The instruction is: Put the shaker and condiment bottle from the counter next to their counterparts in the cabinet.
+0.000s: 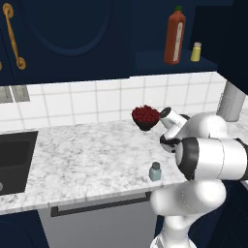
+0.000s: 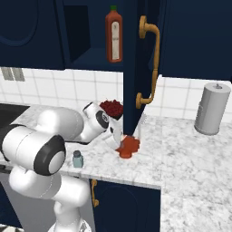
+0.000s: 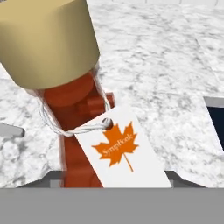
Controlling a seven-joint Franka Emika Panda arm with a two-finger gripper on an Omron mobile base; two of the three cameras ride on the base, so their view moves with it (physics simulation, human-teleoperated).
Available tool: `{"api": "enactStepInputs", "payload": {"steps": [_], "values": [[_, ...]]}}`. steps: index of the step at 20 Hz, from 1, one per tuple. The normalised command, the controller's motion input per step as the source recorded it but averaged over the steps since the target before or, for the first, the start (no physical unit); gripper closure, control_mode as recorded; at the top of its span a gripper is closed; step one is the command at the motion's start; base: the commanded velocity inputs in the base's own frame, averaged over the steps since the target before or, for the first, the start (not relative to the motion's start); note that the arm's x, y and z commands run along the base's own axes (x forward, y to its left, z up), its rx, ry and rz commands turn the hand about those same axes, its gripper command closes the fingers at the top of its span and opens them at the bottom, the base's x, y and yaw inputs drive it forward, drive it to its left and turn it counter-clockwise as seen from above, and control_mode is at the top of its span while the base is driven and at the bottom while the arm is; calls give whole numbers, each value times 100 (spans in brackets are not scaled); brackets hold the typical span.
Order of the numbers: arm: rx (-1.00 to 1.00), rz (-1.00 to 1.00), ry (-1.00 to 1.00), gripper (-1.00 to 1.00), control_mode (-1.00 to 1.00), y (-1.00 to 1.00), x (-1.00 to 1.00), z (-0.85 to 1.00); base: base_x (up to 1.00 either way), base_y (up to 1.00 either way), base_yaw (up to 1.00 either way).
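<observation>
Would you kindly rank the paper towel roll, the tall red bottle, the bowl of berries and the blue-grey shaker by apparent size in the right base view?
1. Paper towel roll, largest.
2. Tall red bottle in the cabinet.
3. Bowl of berries, partly hidden by the arm, so unsure.
4. Shaker, smallest, though nearest the camera.

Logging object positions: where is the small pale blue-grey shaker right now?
The small pale blue-grey shaker stands upright near the speckled marble counter's front edge, beside the robot's arm.
</observation>
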Motion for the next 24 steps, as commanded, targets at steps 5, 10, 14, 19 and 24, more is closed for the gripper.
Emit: {"api": "enactStepInputs", "payload": {"steps": [5,10,14,19,24], "values": [[0,22,-7,100,-100,10,-9,49,0,0,0],[0,30,-1,100,-100,3,-3,50,0,0,0],[0,27,0,100,-100,3,-3,47,0,0,0],[0,20,0,100,-100,17,-22,35,0,0,0],[5,16,0,100,-100,20,-30,23,0,0,0]]}}
